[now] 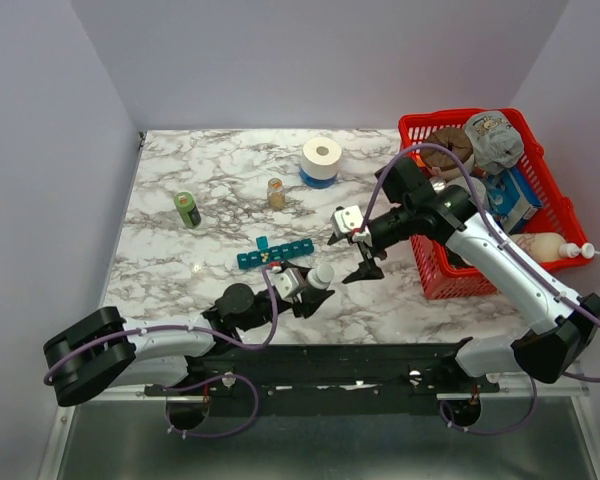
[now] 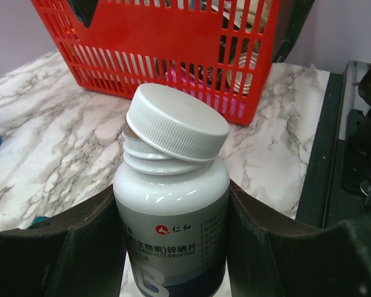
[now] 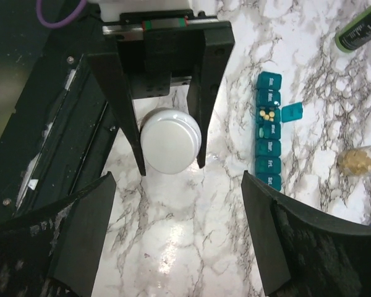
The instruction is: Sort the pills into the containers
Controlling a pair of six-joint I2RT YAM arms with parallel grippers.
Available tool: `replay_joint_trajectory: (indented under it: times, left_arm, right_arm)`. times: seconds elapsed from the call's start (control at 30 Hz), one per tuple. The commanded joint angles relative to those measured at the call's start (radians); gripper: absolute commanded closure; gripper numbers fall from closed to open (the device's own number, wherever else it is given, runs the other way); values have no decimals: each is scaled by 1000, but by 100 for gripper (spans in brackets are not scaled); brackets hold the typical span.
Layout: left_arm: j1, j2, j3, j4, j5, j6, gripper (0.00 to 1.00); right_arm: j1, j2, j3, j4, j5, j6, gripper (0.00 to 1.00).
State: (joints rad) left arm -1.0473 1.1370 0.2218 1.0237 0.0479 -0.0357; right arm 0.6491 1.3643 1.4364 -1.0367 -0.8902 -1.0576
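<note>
Closest to the lens, clamped upright between the jaws of the left gripper: white bottle, cap loose and sitting tilted on the neck. Beneath everything, marbled surface; at far right, red basket full of odds. Hovering just right of the bottle and above it, right gripper, jaws spread wide, pinching nothing, cap dead ahead in its wrist view. Just far-left of the bottle, teal organizer strip, long axis running left to right with the right end slightly farther, one lid flipped open. Inside that open compartment, a few pale pills. Likely next: lifting the cap with the right jaws, then tipping toward the strip, nearer the left arm.
</note>
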Motion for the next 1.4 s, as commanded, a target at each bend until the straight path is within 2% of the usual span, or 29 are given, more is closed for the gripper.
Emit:
replay_joint_trajectory:
  times: [0.0,0.3,0.57,0.9,1.2,1.3,1.37]
  left_arm:
    - [21,-28,21,-45,92,-61,100]
    - [79,-34,33,-27,147,-170,100]
    - [99,-39,39,-27,182,-184,100]
    - [110,-34,28,-20,198,-182,100]
    - [112,-29,47,-65,273,-145,100]
    - [115,-31,51,-70,288,-144,100]
    - [115,-29,54,-73,297,-144,100]
  right_arm:
    - [69,4,-7,23,22,-22,10]
    - [147,16,-44,64,126,7,15]
    - [162,36,-38,156,227,62,18]
    - [161,47,9,106,165,64,18]
    - [161,81,-2,81,99,54,19]
    - [162,84,-4,69,89,50,21]
    - [161,94,-4,57,86,45,28]
